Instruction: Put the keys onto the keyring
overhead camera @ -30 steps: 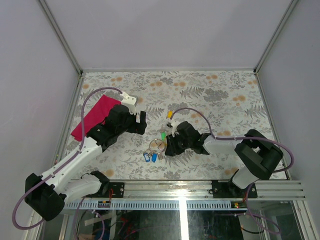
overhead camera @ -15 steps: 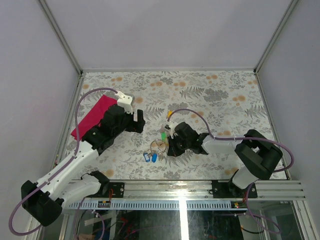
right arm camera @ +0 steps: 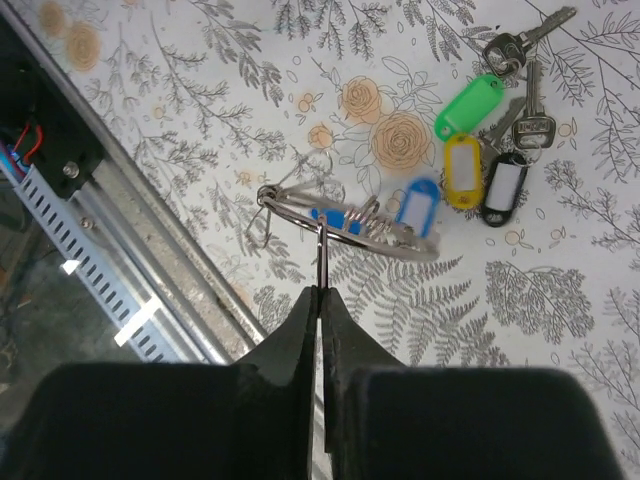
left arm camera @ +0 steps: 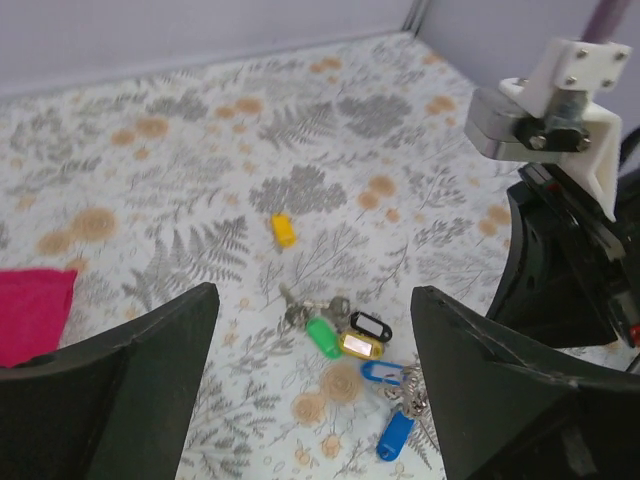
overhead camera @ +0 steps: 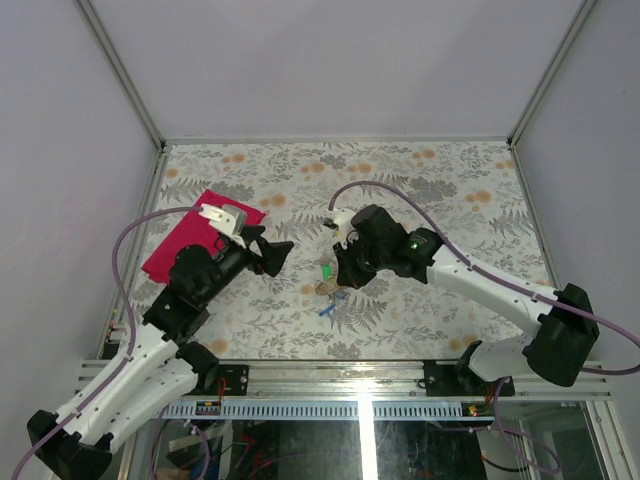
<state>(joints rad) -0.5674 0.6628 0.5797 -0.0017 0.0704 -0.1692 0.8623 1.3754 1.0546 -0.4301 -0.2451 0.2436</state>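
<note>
My right gripper (right arm camera: 320, 290) is shut on the thin silver keyring (right arm camera: 345, 222) and holds it by its wire well above the table. Two blue-tagged keys (right arm camera: 415, 208) sit at the ring. Keys with green (right arm camera: 470, 105), yellow (right arm camera: 462, 170) and black (right arm camera: 505, 185) tags lie together beside it. In the top view the right gripper (overhead camera: 338, 280) is over this cluster (overhead camera: 326, 272). My left gripper (left arm camera: 312, 300) is open and empty, above and left of the tagged keys (left arm camera: 345, 338); it also shows in the top view (overhead camera: 278, 252). A loose yellow tag (left arm camera: 284, 229) lies farther back.
A red cloth (overhead camera: 190, 235) lies at the left of the flowered table, under the left arm; it also shows in the left wrist view (left arm camera: 30, 310). The right arm's wrist (left arm camera: 560, 250) stands close at the right of the left wrist view. The table's metal front rail (right arm camera: 110, 240) is near the ring.
The left arm has drawn back toward the near left and its gripper now sits higher. The right arm has lifted and swung, and the ring with the blue tags has shifted right.
</note>
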